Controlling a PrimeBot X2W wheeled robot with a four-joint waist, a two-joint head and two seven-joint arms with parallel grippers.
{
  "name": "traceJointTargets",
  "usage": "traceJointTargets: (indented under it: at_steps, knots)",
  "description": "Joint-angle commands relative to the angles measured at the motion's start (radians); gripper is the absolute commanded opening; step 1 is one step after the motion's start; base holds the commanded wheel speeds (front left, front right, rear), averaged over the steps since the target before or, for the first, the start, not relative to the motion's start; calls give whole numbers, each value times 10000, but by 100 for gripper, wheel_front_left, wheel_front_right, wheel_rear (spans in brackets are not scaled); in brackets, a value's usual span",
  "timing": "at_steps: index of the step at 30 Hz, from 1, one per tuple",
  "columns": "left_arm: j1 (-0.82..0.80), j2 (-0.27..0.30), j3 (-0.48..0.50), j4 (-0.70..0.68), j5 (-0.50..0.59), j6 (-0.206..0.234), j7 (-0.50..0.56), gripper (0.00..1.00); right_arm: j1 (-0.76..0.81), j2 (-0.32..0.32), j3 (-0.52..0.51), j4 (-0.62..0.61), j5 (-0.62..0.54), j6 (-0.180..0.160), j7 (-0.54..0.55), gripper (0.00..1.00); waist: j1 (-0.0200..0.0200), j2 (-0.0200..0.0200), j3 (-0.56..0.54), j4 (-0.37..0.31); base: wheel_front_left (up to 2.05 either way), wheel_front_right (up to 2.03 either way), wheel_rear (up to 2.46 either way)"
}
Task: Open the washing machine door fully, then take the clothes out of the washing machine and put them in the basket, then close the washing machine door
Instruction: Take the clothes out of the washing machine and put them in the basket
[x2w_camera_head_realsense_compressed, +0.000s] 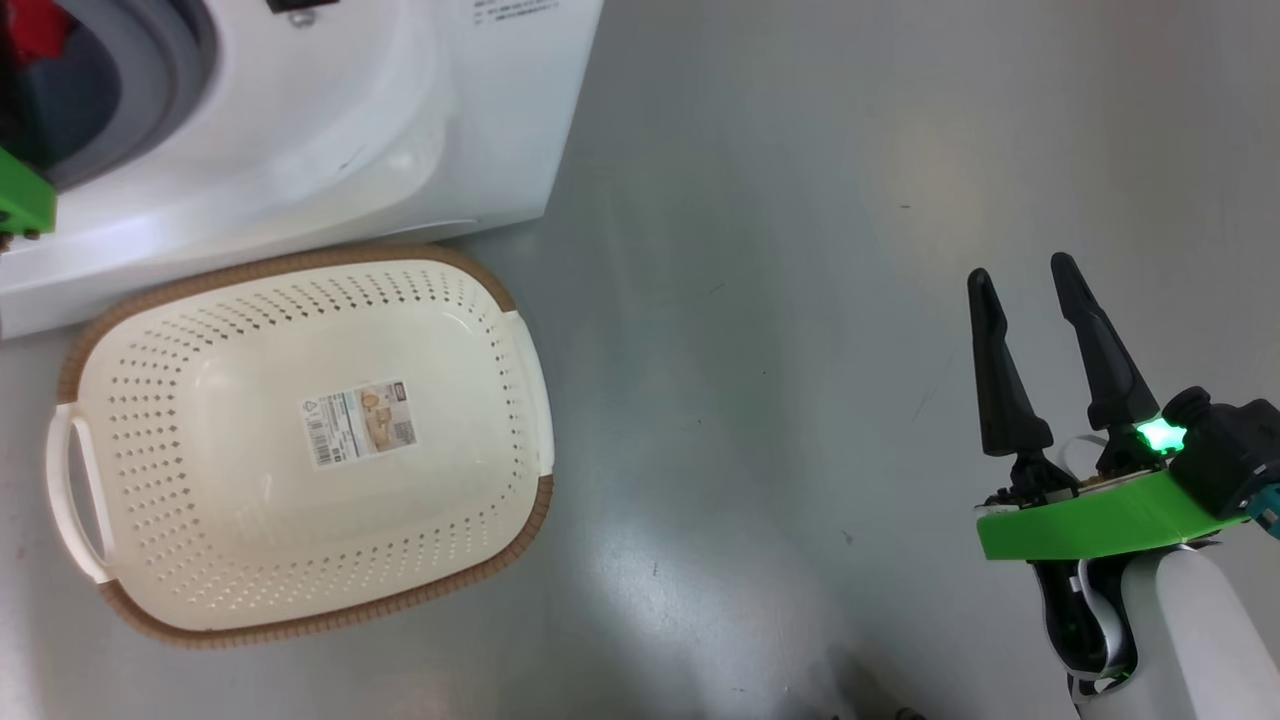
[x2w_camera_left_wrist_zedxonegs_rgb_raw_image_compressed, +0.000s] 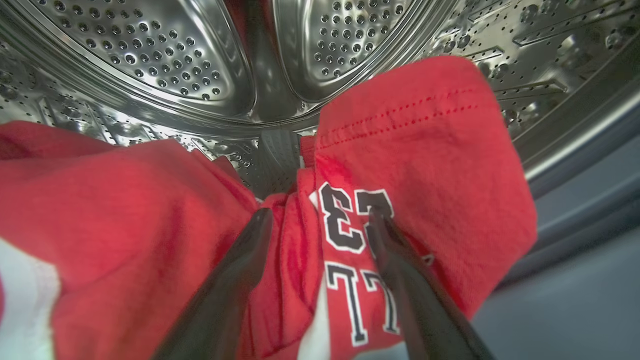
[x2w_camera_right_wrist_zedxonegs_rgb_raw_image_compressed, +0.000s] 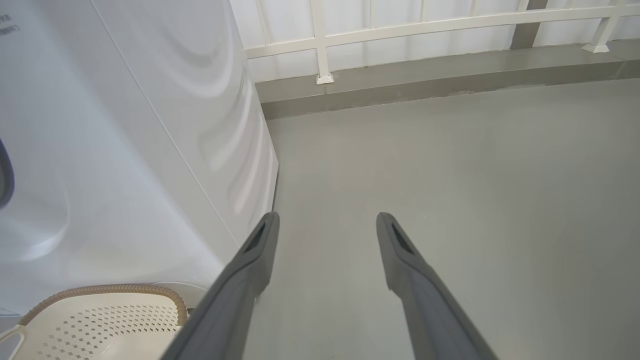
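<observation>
left pincer (x2w_camera_left_wrist_zedxonegs_rgb_raw_image_compressed: 319, 216) — jaws wide | right pincer (x2w_camera_head_realsense_compressed: 1021, 267) — jaws wide, fingers up

One basket (x2w_camera_head_realsense_compressed: 300, 263), one washing machine (x2w_camera_head_realsense_compressed: 330, 130)

A smooth grey floor (x2w_camera_head_realsense_compressed: 760, 300) spreads from the centre of the head view out to 3 o'clock — glossy, with soft pale reflections and a few small dark specks. In the right wrist view a low grey kerb (x2w_camera_right_wrist_zedxonegs_rgb_raw_image_compressed: 425, 75) crosses the top from 11 to 2 o'clock. A cream railing (x2w_camera_right_wrist_zedxonegs_rgb_raw_image_compressed: 425, 25) stands on it at 12 o'clock, one post foot (x2w_camera_right_wrist_zedxonegs_rgb_raw_image_compressed: 324, 79) resting on the kerb — a pale wall (x2w_camera_right_wrist_zedxonegs_rgb_raw_image_compressed: 285, 20) behind.
</observation>
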Motion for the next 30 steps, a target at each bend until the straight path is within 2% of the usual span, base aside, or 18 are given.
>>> traceJointTargets:
  at_steps: [1, 3, 4, 5, 7, 8, 13, 19, 24, 30]
  knots:
    - [-188, 614, 56, -191, -154, 15, -59, 100, 3, -78, 211, -256, 56, 65, -63, 100, 0, 0, 39, -30, 0, 0, 0]
    - [-175, 630, -82, -219, -233, 15, -59, 98, 0, -78, 204, -258, 66, 65, -63, 100, 0, 0, 35, -31, 0, 0, 0]
    - [-163, 642, -139, -211, -268, 15, -59, 87, 3, -78, 209, -258, 70, 65, -63, 100, 0, 0, 30, -35, 0, 0, 0]
    - [-151, 655, -178, -191, -305, 15, -59, 52, 4, -77, 218, -261, 72, 65, -63, 100, 0, 0, 26, -38, 0, 0, 0]
    - [-129, 673, -238, -139, -372, 15, -59, 15, -1, -77, 229, -266, 80, 65, -63, 100, 0, 0, 11, -45, 0, 0, 0]
    - [-123, 681, -258, -123, -403, 15, -59, 2, -8, -77, 231, -272, 83, 65, -63, 100, 0, 0, 5, -45, 0, 0, 0]
    - [-77, 679, -270, -190, -478, 15, -59, 0, -45, -77, 206, -275, 82, 65, -63, 100, 0, 0, -29, -1, 0, 0, 0]
    - [325, 531, 335, -820, -443, 15, -59, 0, -43, -77, 142, -192, 2, 65, -63, 100, 0, 0, -291, 240, 0, 0, 0]
    - [1031, 302, 1372, -1736, -61, 15, -59, 0, -5, -77, 72, -96, -105, 65, -63, 100, 0, 0, -679, 468, 0, 0, 0]
    - [2259, -322, 2930, -3100, 640, 15, -59, 0, 129, -77, 34, 14, -275, 65, -63, 100, 0, 0, -1263, 724, 0, 0, 0]
